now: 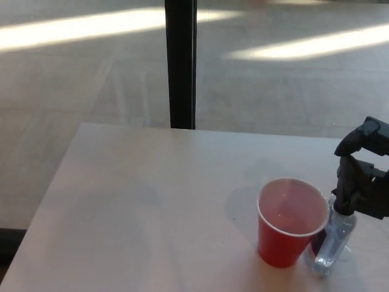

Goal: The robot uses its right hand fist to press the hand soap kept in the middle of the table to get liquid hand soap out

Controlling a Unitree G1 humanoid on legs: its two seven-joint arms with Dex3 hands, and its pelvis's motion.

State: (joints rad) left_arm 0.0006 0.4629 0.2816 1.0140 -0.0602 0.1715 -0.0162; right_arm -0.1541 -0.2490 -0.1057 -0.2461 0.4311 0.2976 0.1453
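A clear hand soap bottle [331, 243] with a dark pump top stands near the table's right front, close to the right of a red plastic cup [290, 223]. My right hand [362, 176] comes in from the right edge, its black fingers curled into a fist directly over the pump top and touching it. The pump head is hidden under the hand. The cup is upright and looks empty. My left hand does not show.
The pale table [152, 207] stretches left of the cup. A black post [180, 61] rises behind the table's far edge, with bare floor beyond.
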